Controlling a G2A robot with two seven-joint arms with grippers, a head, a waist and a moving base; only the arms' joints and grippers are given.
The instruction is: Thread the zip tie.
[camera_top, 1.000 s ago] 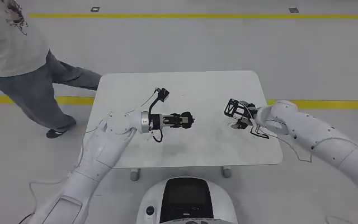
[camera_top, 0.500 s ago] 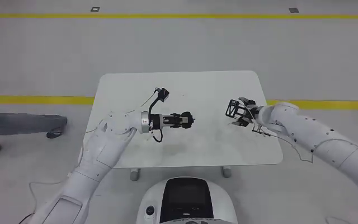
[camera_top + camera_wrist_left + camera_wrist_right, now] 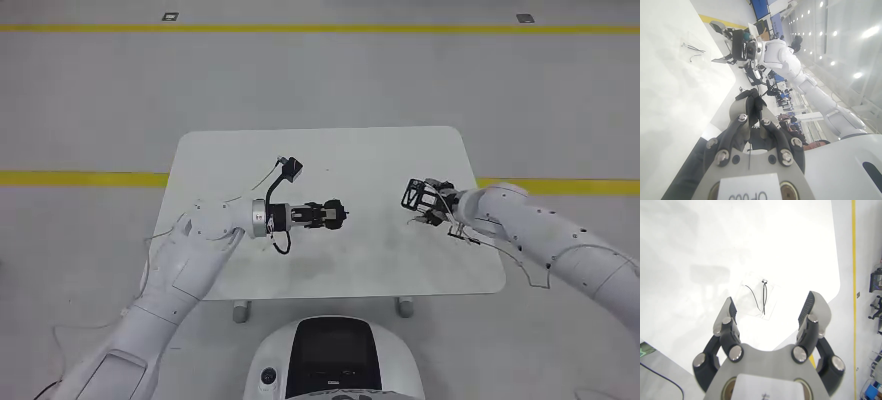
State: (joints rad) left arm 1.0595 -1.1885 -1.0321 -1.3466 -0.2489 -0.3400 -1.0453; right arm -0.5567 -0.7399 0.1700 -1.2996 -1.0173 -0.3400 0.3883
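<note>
My left gripper (image 3: pixel 338 213) is over the middle of the white table (image 3: pixel 380 265), shut on a thin black zip tie (image 3: pixel 749 157) whose tail runs back between its fingers. Several loose black zip ties (image 3: pixel 763 296) lie on a clear plastic sheet (image 3: pixel 745 302) near the table's right edge. My right gripper (image 3: pixel 770 306) hangs open just above and short of that sheet, with nothing between its fingers. In the left wrist view the right gripper (image 3: pixel 716 42) stands open beside the loose zip ties (image 3: pixel 694 50). In the top view the right gripper (image 3: pixel 416 196) faces the left one across a gap.
The table's rounded corner and right edge (image 3: pixel 836 283) lie close behind the sheet. A yellow floor line (image 3: pixel 560 186) runs past the table. A black cable (image 3: pixel 272 175) loops off the left wrist.
The right gripper has shifted slightly near the table's right edge. The left gripper has stayed where it was, still shut.
</note>
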